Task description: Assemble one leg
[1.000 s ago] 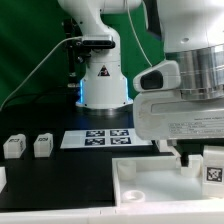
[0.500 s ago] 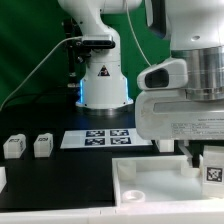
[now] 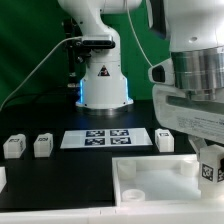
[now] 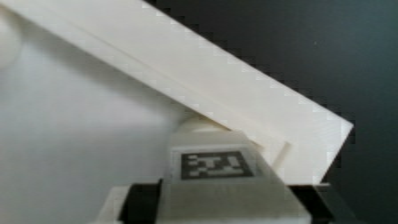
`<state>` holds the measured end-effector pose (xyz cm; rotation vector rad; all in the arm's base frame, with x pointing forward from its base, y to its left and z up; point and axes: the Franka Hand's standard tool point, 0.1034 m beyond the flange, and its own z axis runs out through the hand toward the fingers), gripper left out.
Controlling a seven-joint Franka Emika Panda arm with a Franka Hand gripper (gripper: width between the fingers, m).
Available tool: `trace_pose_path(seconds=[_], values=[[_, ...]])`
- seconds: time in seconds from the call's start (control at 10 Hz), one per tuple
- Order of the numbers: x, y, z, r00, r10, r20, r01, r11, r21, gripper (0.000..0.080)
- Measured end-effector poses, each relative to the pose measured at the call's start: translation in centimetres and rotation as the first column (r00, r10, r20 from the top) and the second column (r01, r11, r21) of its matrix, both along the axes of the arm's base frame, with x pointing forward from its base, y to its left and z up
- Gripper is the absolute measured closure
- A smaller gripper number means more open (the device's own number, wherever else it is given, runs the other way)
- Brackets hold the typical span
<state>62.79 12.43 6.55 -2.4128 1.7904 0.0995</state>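
My gripper point(image 3: 208, 172) is at the exterior view's right, shut on a small white leg point(image 3: 209, 166) with a black-and-white tag. It holds the leg over the right side of the large white panel point(image 3: 150, 182). In the wrist view the leg point(image 4: 217, 160) sits between my two black fingers point(image 4: 153, 202), tag facing the camera, just inside the panel's raised rim point(image 4: 196, 75). I cannot tell whether the leg touches the panel. Two more legs point(image 3: 13, 146) point(image 3: 42, 146) stand on the table at the left. Another leg point(image 3: 165, 140) stands behind the panel.
The marker board point(image 3: 103, 137) lies flat in front of the arm's base point(image 3: 103, 85). A white part point(image 3: 2, 178) shows at the left edge. Cables run behind the base on the left.
My hand has turned and closed on the leg. This has uncovered the leg standing behind the panel. The other parts have not moved.
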Motion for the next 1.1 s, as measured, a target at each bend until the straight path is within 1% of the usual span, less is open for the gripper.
trace_pose_path(seconds=[0.1,0.2,0.3,0.4,0.5,0.6,0.7,0.8,0.9,1.0,1.1], values=[[0.1,0.1,0.0,0.987,-0.162,-0.019,0.162,0.987,0.006,0.0505],[0.2,0.4,0.0,0.935,-0.352,-0.043,0.353,0.936,0.013,0.0505],[0.5,0.2,0.0,0.846,-0.531,-0.051,0.533,0.845,0.04,0.0505],[0.6,0.2,0.0,0.752,-0.656,-0.066,0.659,0.75,0.058,0.0505],[0.6,0.2,0.0,0.755,-0.654,-0.058,0.656,0.753,0.055,0.0505],[0.5,0.3,0.0,0.776,-0.629,-0.052,0.631,0.774,0.055,0.0505],[0.5,0.4,-0.1,0.777,-0.628,-0.053,0.63,0.775,0.055,0.0391],[0.1,0.6,-0.2,0.824,-0.563,-0.057,0.566,0.823,0.048,0.0256],[-0.3,0.5,-0.2,0.928,-0.37,-0.046,0.372,0.928,0.037,0.0172],[-0.8,0.5,-0.1,0.986,-0.156,-0.05,0.157,0.988,0.015,0.0157],[-0.9,-0.1,-0.1,0.999,0.041,-0.032,-0.041,0.999,0.009,0.0157]])
